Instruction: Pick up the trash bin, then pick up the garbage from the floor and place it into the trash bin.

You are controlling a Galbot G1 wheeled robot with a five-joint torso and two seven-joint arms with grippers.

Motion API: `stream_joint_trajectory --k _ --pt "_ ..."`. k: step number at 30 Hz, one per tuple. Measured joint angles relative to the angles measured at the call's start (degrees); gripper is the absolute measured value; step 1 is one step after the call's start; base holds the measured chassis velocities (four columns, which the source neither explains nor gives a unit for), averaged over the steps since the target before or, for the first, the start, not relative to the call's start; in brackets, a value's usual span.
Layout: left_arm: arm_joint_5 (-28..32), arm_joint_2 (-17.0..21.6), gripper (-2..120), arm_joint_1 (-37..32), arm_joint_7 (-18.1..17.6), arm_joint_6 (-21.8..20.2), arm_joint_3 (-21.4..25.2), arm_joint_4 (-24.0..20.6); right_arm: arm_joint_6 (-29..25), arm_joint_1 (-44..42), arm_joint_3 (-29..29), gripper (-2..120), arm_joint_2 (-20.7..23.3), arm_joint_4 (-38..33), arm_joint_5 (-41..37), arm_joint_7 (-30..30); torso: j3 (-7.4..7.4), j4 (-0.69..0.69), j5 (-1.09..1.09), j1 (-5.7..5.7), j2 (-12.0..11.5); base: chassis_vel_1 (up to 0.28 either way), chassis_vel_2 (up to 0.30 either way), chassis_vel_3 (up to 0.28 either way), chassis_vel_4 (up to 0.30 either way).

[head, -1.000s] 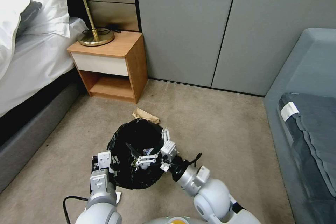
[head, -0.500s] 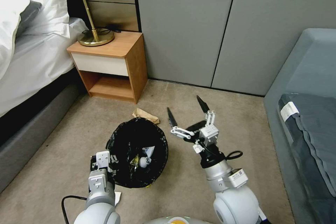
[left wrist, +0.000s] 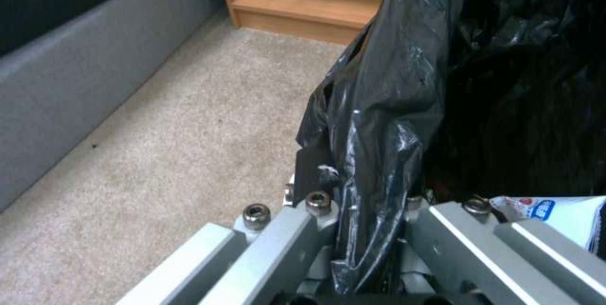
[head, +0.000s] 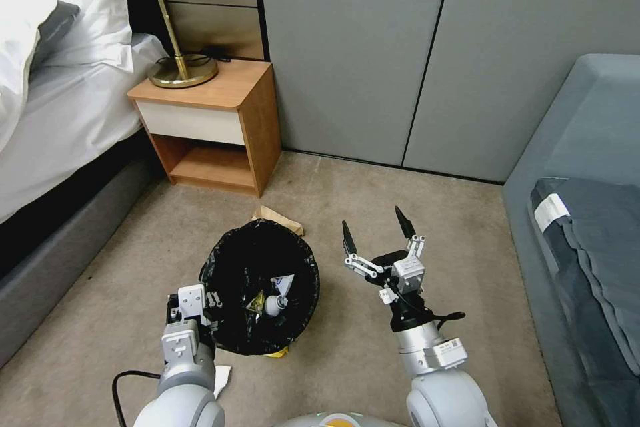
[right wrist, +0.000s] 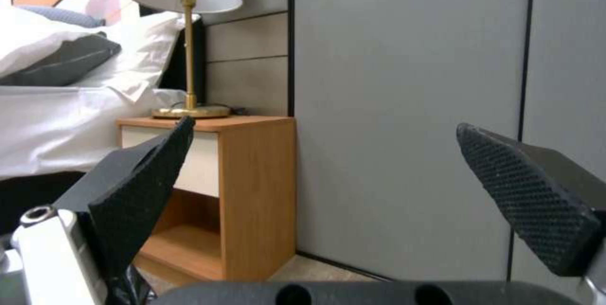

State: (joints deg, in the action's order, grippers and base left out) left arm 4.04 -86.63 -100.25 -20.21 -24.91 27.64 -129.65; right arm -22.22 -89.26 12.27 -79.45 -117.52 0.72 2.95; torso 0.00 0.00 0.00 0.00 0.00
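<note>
Black bag liner pinched in the left gripper — its fingers clamp the near-left rim of the trash bin, liner plastic bunched between them in the left wrist view. Bin hangs above the carpet just ahead of that gripper; a small white bottle and wrappers lie inside. Crumpled brown paper lies beyond the bin's far rim, on the floor. Right gripper hangs to the right of the bin, apart from it, fingers spread wide, holding nothing — pointing toward the grey wall panels and nightstand.
</note>
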Motion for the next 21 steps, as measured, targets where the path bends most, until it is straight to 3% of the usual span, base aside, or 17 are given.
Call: stream_joint_trajectory --k 10,21 --pt "0.08 -0.09 0 -0.33 0.00 -0.21 0.18 -0.73 0.12 0.97 0.06 100 0.14 0.19 -0.23 -0.22 0.00 0.00 0.00 0.00 0.00 0.000 0.000 0.000 0.000" --pt "0.04 -0.18 0 -0.49 0.02 -0.35 0.21 -1.21 0.39 1.71 0.25 100 0.17 0.55 -0.53 -0.30 0.00 0.00 0.00 0.00 0.00 0.071 0.067 0.067 0.065"
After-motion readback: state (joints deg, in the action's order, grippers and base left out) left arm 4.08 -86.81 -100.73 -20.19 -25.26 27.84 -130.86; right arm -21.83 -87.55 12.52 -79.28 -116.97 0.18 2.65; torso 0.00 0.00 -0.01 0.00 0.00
